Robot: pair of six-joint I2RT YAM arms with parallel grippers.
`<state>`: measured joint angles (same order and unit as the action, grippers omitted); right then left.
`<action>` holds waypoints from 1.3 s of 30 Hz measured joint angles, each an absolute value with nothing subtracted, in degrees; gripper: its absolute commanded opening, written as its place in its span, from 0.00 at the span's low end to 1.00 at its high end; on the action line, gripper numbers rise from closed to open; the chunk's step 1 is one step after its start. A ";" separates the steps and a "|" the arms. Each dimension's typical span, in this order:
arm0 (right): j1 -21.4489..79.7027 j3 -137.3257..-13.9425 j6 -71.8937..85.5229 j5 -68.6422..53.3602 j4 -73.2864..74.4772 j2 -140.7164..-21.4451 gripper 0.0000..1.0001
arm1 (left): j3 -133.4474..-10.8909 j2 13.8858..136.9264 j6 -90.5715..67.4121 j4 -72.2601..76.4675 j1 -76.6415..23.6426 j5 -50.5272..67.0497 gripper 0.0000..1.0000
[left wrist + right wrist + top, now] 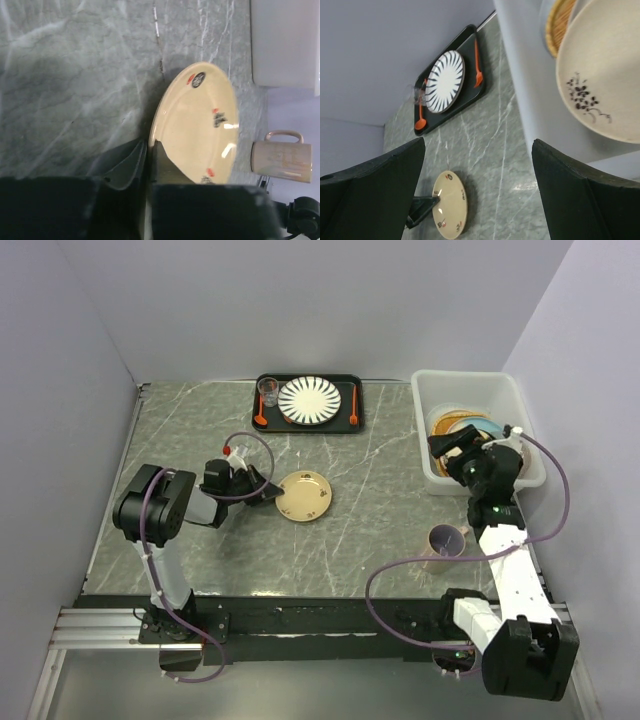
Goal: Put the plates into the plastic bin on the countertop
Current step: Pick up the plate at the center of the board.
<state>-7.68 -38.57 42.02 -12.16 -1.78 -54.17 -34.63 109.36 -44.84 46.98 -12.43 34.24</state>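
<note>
The left gripper (150,152) is pinching the near rim of the cream plate (305,496). In the left wrist view its two fingers are sitting close together with the plate's edge running in between them. That plate is lying in the middle of the countertop (380,520), just right of the left arm's wrist in the top view.

The plastic bin (470,390) is standing well apart from it, at the upper right of the top view. Any carry is therefore running rightward and slightly up the frame, across open marble. The plate is round, so it is offering no long axis (the bin's own length is running top to bottom of the frame). The right gripper (477,165) is hanging over the bin's lower half with its jaws spread wide and nothing between them. It is much the nearer arm to the bin, and I judge it to be crowding the drop zone.

A tan woven plate (560,25) and a pale sprigged plate (605,75) are already resting inside. The right wrist is covering the rest of the stack in the top view, so the count is staying unclear. I cannot tell whether the cream plate's far edge is touching the marble or lifting. The mug (445,540) is sitting at the lower right, below the direct line.
</note>
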 measured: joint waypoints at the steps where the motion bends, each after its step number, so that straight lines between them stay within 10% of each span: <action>1: -6.74 -38.59 42.04 -11.70 -1.78 -54.17 0.94 | -34.79 109.58 -44.91 47.53 -12.43 34.70 0.01; 39: 26.17 -44.45 42.92 -13.58 -9.19 -87.35 0.95 | -32.10 101.36 -46.28 44.71 -12.47 34.87 0.01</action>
